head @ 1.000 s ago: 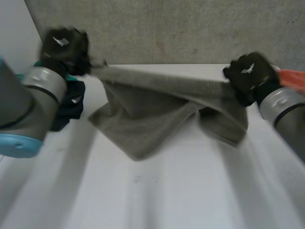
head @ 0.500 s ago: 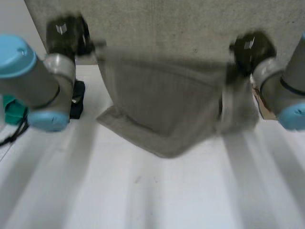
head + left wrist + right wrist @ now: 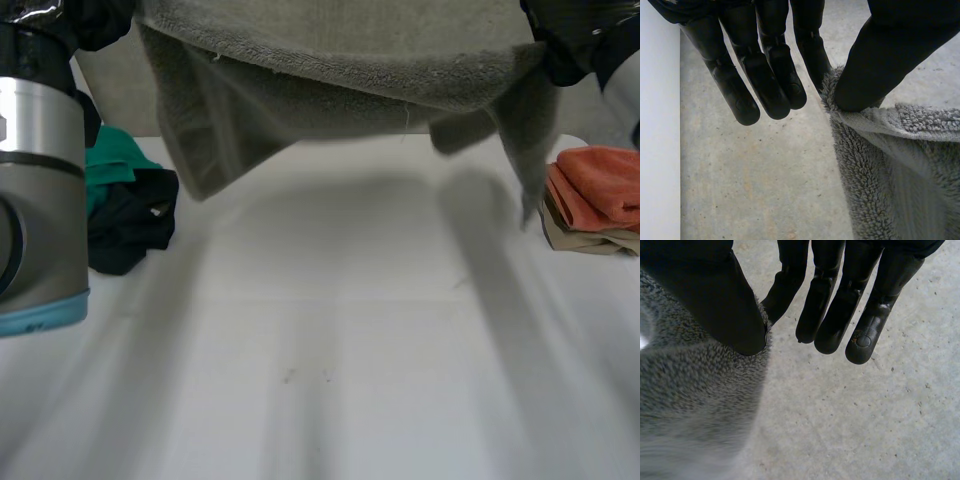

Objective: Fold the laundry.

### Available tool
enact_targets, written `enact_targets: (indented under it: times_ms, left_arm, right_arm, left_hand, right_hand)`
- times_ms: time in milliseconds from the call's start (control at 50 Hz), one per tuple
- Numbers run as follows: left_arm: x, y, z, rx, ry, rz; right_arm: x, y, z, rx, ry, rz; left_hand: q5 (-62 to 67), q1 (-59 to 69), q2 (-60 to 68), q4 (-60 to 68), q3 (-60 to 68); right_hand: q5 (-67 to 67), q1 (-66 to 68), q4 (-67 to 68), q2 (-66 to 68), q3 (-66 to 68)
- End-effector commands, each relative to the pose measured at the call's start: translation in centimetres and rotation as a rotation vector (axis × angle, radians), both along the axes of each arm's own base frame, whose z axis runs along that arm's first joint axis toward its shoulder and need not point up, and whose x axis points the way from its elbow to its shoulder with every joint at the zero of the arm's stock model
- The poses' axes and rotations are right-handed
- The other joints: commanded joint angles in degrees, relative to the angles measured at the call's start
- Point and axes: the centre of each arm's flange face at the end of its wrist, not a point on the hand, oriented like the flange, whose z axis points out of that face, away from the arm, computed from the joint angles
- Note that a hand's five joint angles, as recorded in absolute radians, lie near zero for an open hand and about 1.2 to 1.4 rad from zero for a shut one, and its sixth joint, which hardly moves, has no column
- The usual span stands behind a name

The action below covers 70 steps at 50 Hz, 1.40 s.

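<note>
- Head view: a grey towel (image 3: 340, 60) is stretched wide between the two robot hands, high over the white tabletop (image 3: 350, 340).
- It sags in loose folds. One broad lobe hangs lower near the left arm (image 3: 40, 190), and a narrow tail droops on the right side. Its lower edges look clear of the tabletop.
- The left robot hand (image 3: 95, 18) holds the towel's upper corner on its side, and the right robot hand (image 3: 575, 35) holds the opposite upper corner.
- Left wrist view: the left robot hand (image 3: 880, 60) pinches the towel (image 3: 890, 165) at its corner, thumb against one finger. The other fingers are straight and off the cloth.
- Right wrist view: the right robot hand (image 3: 715, 305) grips its corner of the towel (image 3: 695, 405) the same way, between thumb and nearest finger, with the other fingers extended and free.
- Beside the left arm, a green cloth (image 3: 115, 165) and a dark cloth (image 3: 130, 220) lie bunched together on the tabletop.
- At the tabletop's right edge, a folded orange cloth (image 3: 600, 185) rests on a beige cloth (image 3: 590, 240).
- A concrete wall (image 3: 590, 110) stands behind the tabletop.
</note>
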Motion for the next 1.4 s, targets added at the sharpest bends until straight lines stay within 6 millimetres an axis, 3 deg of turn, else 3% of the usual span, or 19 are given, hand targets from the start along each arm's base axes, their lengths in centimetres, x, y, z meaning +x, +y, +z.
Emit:
enact_targets:
  times_ms: [20,40,100,140,200,220,300,340,360,420,500,580,760,840,1140,1200,1280,1400]
  left_arm:
    - [0.3,0.9,-1.8,0.08,-0.033,-0.005]
    - [0.2,0.9,-2.3,0.097,-0.041,-0.006]
    - [-0.2,0.6,-4.6,0.168,-0.072,-0.014]
    - [-0.9,-0.5,-7.7,0.253,-0.108,-0.019]
    - [-1.8,-1.1,-10.6,0.334,-0.149,-0.032]
    - [-2.3,-1.3,-12.2,0.378,-0.173,-0.042]
    - [-2.9,-2.3,-15.1,0.455,-0.214,-0.041]
    - [-2.9,-2.8,-15.7,0.467,-0.22,-0.035]
    - [-3.0,-3.0,-15.8,0.472,-0.222,-0.034]
    - [-3.0,-3.5,-15.6,0.467,-0.218,-0.029]
    - [-2.6,-4.1,-15.3,0.459,-0.209,-0.011]
    - [-2.1,-4.4,-15.2,0.46,-0.206,0.001]
    - [-1.9,-4.3,-15.3,0.467,-0.207,0.003]
    - [-2.0,-4.2,-15.4,0.469,-0.209,0.002]
    - [-1.9,-4.1,-15.4,0.469,-0.209,0.002]
    - [-1.9,-4.1,-15.4,0.469,-0.209,0.002]
    - [-1.9,-4.1,-15.3,0.47,-0.211,0.002]
    - [-1.1,-3.8,-13.7,0.468,-0.203,0.018]
  right_arm:
    - [-1.1,0.1,-0.4,0.076,0.03,0.013]
    - [-1.1,-0.3,-0.9,0.095,0.035,0.013]
    - [-1.2,-2.6,-5.1,0.212,0.069,0.002]
    - [-0.8,-3.7,-8.0,0.282,0.094,0.003]
    - [-0.5,-4.4,-10.5,0.331,0.131,0.001]
    - [-0.2,-4.7,-12.2,0.359,0.162,0.004]
    - [0.3,-5.5,-16.8,0.426,0.25,0.022]
    - [0.4,-5.8,-17.6,0.424,0.268,0.021]
    - [0.4,-6.1,-17.8,0.411,0.267,0.011]
    - [0.2,-6.3,-17.6,0.393,0.244,-0.021]
    - [-0.4,-5.3,-17.6,0.445,0.172,-0.082]
    - [-1.2,-2.8,-16.8,0.508,0.077,-0.117]
    - [-2.8,3.0,-20.0,0.781,-0.147,-0.163]
    - [-2.8,3.7,-21.1,0.825,-0.182,-0.167]
    - [-2.1,0.6,-23.4,0.841,-0.338,-0.191]
    - [-1.9,0.0,-24.4,0.848,-0.334,-0.21]
    - [-1.4,-0.6,-23.5,0.801,-0.335,-0.218]
    - [-1.4,-2.1,-20.1,0.704,-0.33,-0.203]
  left_hand:
    - [14.46,14.31,11.22,11.14,11.53]
    - [14.46,14.31,11.22,11.14,11.53]
    - [14.46,14.31,11.22,11.14,11.53]
    - [14.46,14.31,11.22,11.14,11.53]
    - [14.46,14.31,11.22,11.14,11.53]
    - [14.46,14.31,11.22,11.14,11.53]
    - [14.46,14.31,11.22,11.14,11.53]
    - [14.46,14.31,11.22,11.14,11.53]
    - [14.46,14.31,11.22,11.14,11.53]
    - [14.46,14.31,11.22,11.14,11.53]
    - [14.46,14.31,11.22,11.14,11.53]
    - [14.46,14.31,11.22,11.14,11.53]
    - [14.46,14.31,11.22,11.14,11.53]
    - [14.46,14.31,11.22,11.14,11.53]
    - [14.46,14.31,11.22,11.14,11.53]
    - [14.46,14.31,11.22,11.14,11.53]
    - [14.46,14.31,11.22,11.14,11.53]
    - [14.46,14.31,11.22,11.14,11.53]
  right_hand:
    - [13.73,20.03,11.81,12.45,12.15]
    - [13.73,20.03,11.81,12.45,12.15]
    - [13.73,20.03,11.81,12.45,12.15]
    - [13.73,20.03,11.81,12.45,12.15]
    - [13.73,20.03,11.81,12.45,12.15]
    - [13.73,20.03,11.81,12.45,12.15]
    - [13.73,20.03,11.81,12.45,12.15]
    - [-9.62,-3.31,-11.53,-10.9,-11.19]
    - [-34.58,-28.27,-36.49,-35.86,-36.15]
    - [-56.27,-49.97,-58.19,-57.55,-57.85]
    - [-56.27,-49.97,-58.19,-57.55,-57.85]
    - [-56.27,-49.97,-58.19,-57.55,-57.85]
    - [-46.77,-40.47,-48.69,-48.05,-48.35]
    - [-46.44,-40.14,-48.35,-47.72,-48.01]
    - [-36.02,-29.71,-37.93,-37.3,-37.59]
    - [-18.1,-11.8,-20.02,-19.38,-19.67]
    - [13.62,19.92,11.7,12.34,12.05]
    - [13.73,20.03,11.81,12.45,12.15]
